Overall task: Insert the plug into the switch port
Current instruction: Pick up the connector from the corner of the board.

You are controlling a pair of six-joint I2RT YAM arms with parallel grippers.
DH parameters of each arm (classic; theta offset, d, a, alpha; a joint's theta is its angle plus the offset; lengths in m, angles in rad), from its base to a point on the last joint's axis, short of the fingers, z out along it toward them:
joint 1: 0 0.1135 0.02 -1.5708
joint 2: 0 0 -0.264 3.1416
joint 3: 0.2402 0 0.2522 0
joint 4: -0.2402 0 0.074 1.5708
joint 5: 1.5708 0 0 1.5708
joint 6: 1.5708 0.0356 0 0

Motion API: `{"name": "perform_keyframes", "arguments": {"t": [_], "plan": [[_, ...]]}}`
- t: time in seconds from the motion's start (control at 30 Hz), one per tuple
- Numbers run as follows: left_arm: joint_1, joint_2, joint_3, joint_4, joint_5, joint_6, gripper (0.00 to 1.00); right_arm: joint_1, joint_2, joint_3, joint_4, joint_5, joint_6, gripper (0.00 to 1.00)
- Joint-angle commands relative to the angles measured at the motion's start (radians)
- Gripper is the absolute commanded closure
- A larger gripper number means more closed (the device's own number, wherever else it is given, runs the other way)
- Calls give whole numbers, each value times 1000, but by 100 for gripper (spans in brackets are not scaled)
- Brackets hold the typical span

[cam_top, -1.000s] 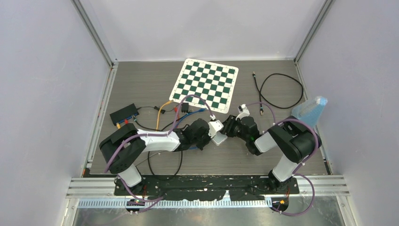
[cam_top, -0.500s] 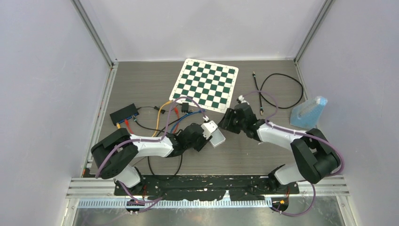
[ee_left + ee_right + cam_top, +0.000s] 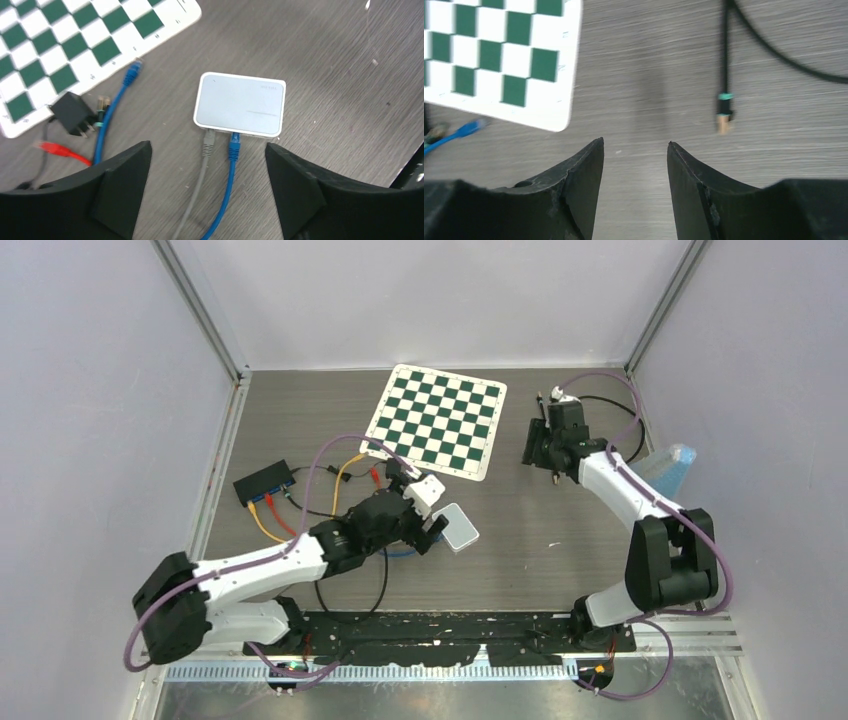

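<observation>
My left end effector [image 3: 207, 147] is spread wide with nothing between its fingers, and it hangs above the worktop [image 3: 340, 65] without touching anything. Straight ahead of it, centred in the gap, lies the white switch [image 3: 240, 102], flat on its base. On the edge of the switch facing me, a blue plug [image 3: 234, 144] and a grey plug [image 3: 208, 142] sit side by side in neighbouring ports, and their cables run back under my wrist. As far as I can judge, the blue plug is fully home, so the insertion looks done, though I cannot see whether its latch has clicked. Further out, on the left of that wrist view, a second blue plug [image 3: 132, 74] lies loose. Near it are a black adapter [image 3: 74, 115], a red plug [image 3: 49, 148] and the edge of the checkered mat [image 3: 75, 40]. My right end effector [image 3: 635, 142] is well away from the switch, partly open and also empty. Just ahead of it and to the right in its wrist view lies the gold-tipped end [image 3: 723, 124] of a black cable [image 3: 726, 55]. If the plug is seated, what remains is only to draw both arms clear.
</observation>
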Motion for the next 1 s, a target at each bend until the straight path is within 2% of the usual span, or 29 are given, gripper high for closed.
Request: {"name": "perform_keyframes", "arguments": {"t": [0.0, 0.2, 0.4, 0.63, 0.77, 0.97], "plan": [[5, -146, 104, -228, -78, 58, 7, -65, 77, 100, -116, 101, -204, 44], [5, -363, 183, -473, -56, 12, 4, -161, 208, 274, -178, 16, -334, 44], [5, -607, 154, -639, -137, 93, 4, -192, 387, 469, -185, -115, -489, 46], [5, -847, 5, -625, -171, 113, 2, -193, 552, 707, -283, -134, -564, 49], [5, -878, 2, -620, -228, 126, 1, -193, 638, 814, -320, -160, -594, 51], [5, -876, 3, -619, -328, 137, 1, -224, 758, 883, -332, -144, -606, 53]]}}
